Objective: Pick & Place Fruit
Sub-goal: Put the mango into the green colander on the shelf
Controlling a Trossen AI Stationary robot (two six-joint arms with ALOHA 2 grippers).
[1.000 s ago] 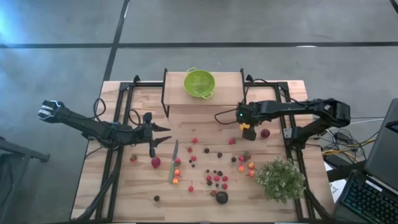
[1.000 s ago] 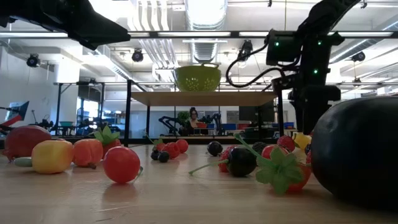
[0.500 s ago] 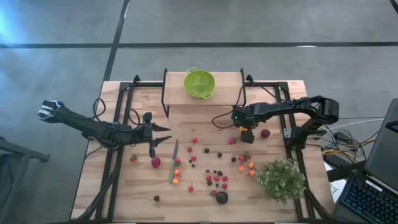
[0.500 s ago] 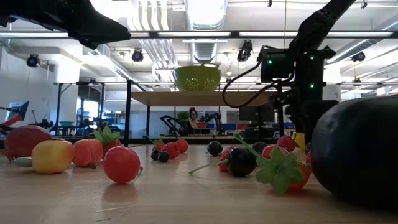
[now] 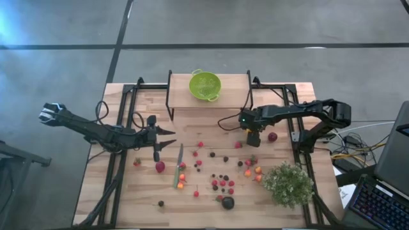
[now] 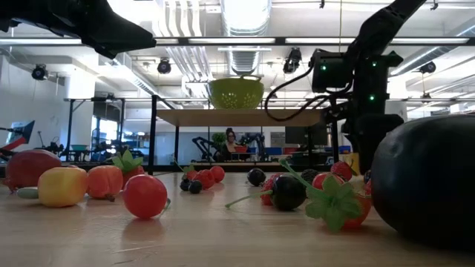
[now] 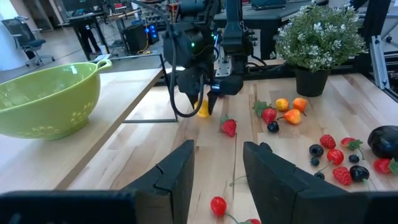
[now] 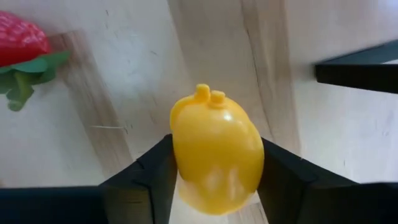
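My right gripper points down at the table's right middle, its two dark fingers shut on a yellow fruit. The same yellow fruit shows under that gripper in the left wrist view. Small red, dark and orange fruit lie scattered over the wooden table, with one bigger dark round fruit near the front. A strawberry lies close to the yellow fruit. My left gripper hangs open over the table's left middle, clear of everything. My right gripper pinches the yellow fruit by its two opposite sides, one finger on each. The fingers come from above, pointing down. The fruit's stubby stem end sticks out beyond the fingers. Whether it is clear of the wood I cannot tell.
A green colander stands on the raised shelf at the table's far middle. A bushy potted plant fills the near right corner. A green-handled knife lies left of the fruit. Black frame rails run along both sides.
My right arm has leaned a little lower over the yellow fruit, which has stayed where it was.
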